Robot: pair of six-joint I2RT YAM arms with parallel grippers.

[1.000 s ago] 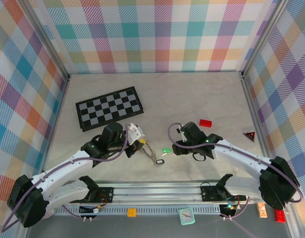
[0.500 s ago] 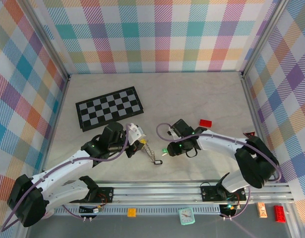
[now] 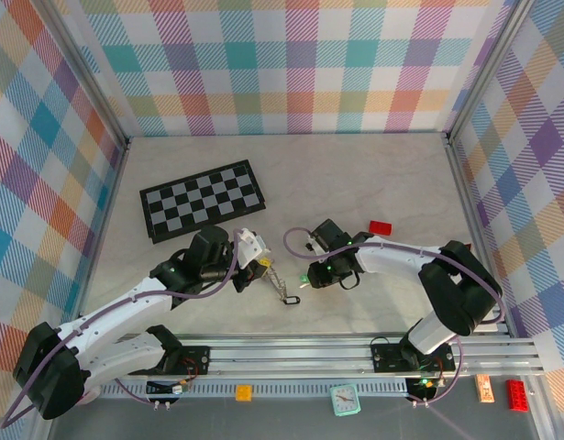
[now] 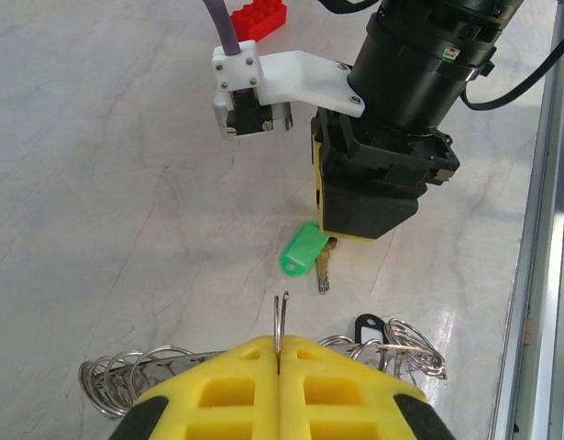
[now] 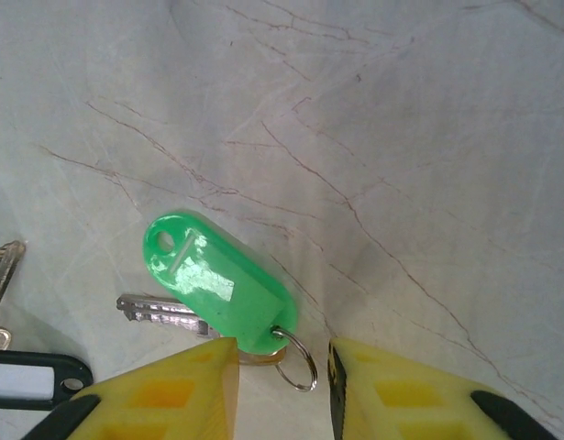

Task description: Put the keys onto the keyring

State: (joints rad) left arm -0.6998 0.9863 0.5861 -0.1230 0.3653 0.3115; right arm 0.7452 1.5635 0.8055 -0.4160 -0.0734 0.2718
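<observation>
On the left half of the table, the chessboard lies flat, apart from the work. Right of it and nearer the arms, the left gripper is clamped on the keyring. From above, the ring reads only as a thin wavy line running toward the black key. The left wrist camera shows more: its wire stands edge-up in the seam between the yellow pads, which are pressed together, with coils hanging in the air to either side. Just right of the ring lies the green key, and the right gripper stands upright over one end of it. The top view hides its jaws, but the right wrist camera shows them apart, straddling the small ring at the base of the green tag, with a gap on both sides. Farther right sits a red brick, and near the right wall the right arm covers the spot where a red triangle was seen.
</observation>
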